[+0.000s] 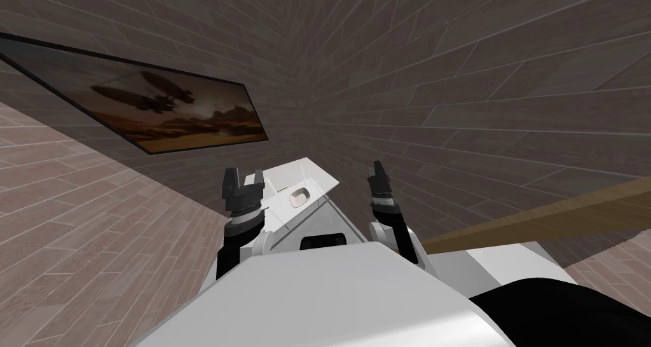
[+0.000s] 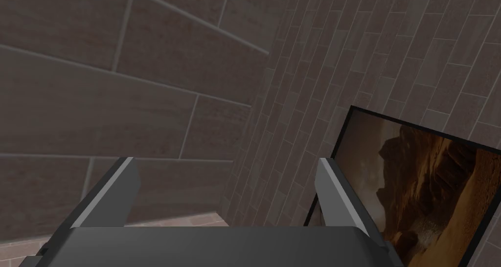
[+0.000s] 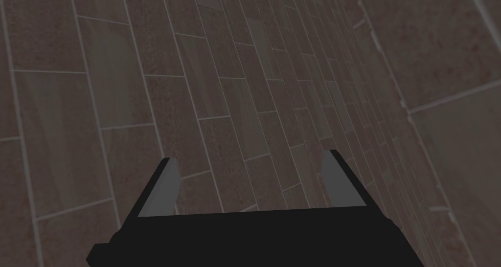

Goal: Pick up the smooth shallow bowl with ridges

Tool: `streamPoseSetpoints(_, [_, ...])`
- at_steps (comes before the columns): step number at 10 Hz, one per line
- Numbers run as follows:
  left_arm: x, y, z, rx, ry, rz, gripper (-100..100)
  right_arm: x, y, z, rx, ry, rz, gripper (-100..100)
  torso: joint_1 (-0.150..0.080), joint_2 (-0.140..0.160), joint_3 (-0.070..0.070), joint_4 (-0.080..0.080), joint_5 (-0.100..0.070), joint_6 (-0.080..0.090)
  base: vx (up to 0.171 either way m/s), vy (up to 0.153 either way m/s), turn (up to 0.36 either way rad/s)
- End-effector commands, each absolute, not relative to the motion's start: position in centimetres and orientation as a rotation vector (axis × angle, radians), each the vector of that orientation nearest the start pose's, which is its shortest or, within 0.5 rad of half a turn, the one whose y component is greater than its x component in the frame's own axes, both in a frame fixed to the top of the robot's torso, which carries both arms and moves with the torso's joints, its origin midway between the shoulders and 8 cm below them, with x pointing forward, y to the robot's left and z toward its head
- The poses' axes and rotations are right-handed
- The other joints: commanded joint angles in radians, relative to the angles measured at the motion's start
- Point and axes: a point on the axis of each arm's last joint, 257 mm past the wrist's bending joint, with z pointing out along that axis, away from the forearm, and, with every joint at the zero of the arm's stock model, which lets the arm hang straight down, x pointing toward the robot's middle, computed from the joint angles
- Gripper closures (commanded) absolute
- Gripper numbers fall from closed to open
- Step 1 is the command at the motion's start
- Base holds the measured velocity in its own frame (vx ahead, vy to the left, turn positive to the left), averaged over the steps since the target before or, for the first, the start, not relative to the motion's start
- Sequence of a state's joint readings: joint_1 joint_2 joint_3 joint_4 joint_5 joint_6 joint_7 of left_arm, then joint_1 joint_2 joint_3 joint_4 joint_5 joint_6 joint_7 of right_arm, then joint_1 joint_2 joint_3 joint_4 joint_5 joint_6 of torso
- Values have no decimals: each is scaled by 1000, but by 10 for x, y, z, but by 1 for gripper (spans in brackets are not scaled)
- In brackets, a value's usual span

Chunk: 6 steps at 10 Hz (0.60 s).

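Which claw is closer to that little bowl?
Left, it seems. The left gripper hovers at the edge of the white table, near the bowl; the right gripper sits farther off.

1. A small shallow bowl [image 1: 299, 197], pale cream with a faint pink-beige tint and a smooth, plain surface, is showing in the head view. It is appearing too small there for its ridges to be made out.
2. It is sitting upright, as far as can be told, with its open mouth facing up. The hollow is looking slightly darker and pinker than the lighter rim around it.
3. It is resting on a white flat top [image 1: 306, 170], lying close to that top's right-hand edge and well back from its far corner.
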<state>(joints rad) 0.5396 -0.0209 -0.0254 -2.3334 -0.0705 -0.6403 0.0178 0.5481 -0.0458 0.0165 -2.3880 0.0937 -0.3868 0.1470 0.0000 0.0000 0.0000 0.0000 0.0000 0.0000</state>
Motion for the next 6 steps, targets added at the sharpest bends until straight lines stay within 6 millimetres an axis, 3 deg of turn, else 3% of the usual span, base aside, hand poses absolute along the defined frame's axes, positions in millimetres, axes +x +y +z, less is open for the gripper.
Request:
streamPoseSetpoints(1, [312,258,53,-499,569,-1322,-100,341,-263,34,546,765,1092,0,0,0,0,0,0,0,-3,-9,16])
streamPoseSetpoints(6, [347,264,6,-553,743,-1286,-100,341,-263,34,546,765,1092,0,-2,1,1,0,0,0,-21,-31,43])
